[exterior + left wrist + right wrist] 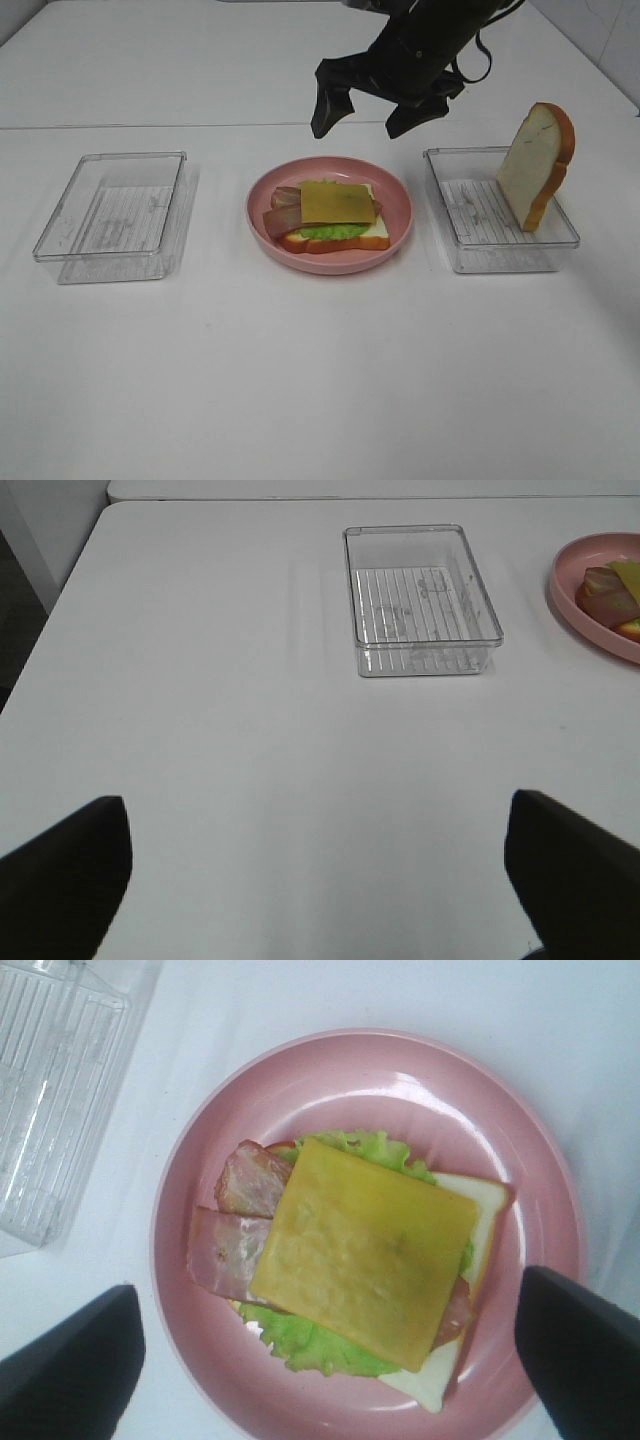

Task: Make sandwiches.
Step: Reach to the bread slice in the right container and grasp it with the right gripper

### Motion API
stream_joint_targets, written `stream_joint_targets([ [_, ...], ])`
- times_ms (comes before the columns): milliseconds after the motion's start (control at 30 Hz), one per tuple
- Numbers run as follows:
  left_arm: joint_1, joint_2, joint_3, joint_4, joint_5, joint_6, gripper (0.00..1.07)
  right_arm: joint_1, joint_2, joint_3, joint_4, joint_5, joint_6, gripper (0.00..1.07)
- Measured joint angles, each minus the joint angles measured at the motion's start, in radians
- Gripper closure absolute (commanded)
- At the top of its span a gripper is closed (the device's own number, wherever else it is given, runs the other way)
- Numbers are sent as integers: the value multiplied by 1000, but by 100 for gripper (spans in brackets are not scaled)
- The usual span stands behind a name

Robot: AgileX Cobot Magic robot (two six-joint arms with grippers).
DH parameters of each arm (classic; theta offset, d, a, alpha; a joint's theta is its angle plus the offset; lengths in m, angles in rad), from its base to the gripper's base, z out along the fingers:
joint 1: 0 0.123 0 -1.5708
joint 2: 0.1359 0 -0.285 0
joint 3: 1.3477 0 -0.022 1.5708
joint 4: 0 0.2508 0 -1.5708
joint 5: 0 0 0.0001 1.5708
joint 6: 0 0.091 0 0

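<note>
Left wrist, plate (pixel 590 615) cut off

no readable text, labels or numbers

On the white bench (pixel 300 380) a round pink plate (pixel 395 195) sits in the middle, carrying an open stack: a white bread slice with orange-brown crust (pixel 370 236) at the bottom, ruffled green lettuce (pixel 330 231), brown-red bacon strips (pixel 281 208) sticking out toward the left, and a yellow cheese square (pixel 337 201) on top. A clear plastic tray (pixel 112 214) lies well apart on the left. Another clear plastic tray (pixel 480 225) on the right holds a second white bread slice (pixel 534 165) standing upright on its edge against the tray's right wall. The black right gripper (pixel 368 118) hangs above the plate's far side, jaws spread apart with nothing between them.
</note>
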Motion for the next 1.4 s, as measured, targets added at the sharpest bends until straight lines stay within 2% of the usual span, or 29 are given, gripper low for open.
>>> stream_joint_targets([
  [67, 0, 0, 0, 0, 0, 0, 11, 0, -1, -20, -9, 31, 8, 13],
  [100, 0, 0, 0, 0, 0, 0, 11, 0, -1, -78, -43, 97, 36, 13],
  [167, 0, 0, 0, 0, 0, 0, 11, 0, -1, -104, -69, 124, 57, 13],
  [200, 0, 0, 0, 0, 0, 0, 11, 0, -1, -173, -134, 182, 108, 13],
  [233, 0, 0, 0, 0, 0, 0, 11, 0, -1, -173, -134, 182, 108, 13],
  [267, 0, 0, 0, 0, 0, 0, 11, -2, -1, -235, -216, 227, 170, 14],
  [300, 0, 0, 0, 0, 0, 0, 11, -2, -1, -235, -216, 227, 170, 14],
  [367, 0, 0, 0, 0, 0, 0, 11, -15, -3, -310, -347, 270, 243, 14],
  [467, 0, 0, 0, 0, 0, 0, 11, -36, -6, -345, -398, 282, 262, 14],
  [533, 0, 0, 0, 0, 0, 0, 11, -83, -10, -369, -415, 284, 265, 14],
  [667, 0, 0, 0, 0, 0, 0, 11, -148, -11, -374, -415, 289, 272, 14],
  [833, 0, 0, 0, 0, 0, 0, 11, -289, -11, -374, -412, 291, 278, 14],
  [1000, 0, 0, 0, -1, 0, 0, 11, -359, -6, -366, -386, 291, 278, 14],
  [1400, 0, 0, 0, -1, 0, 0, 11, -386, 33, -297, -316, 300, 256, 14],
])
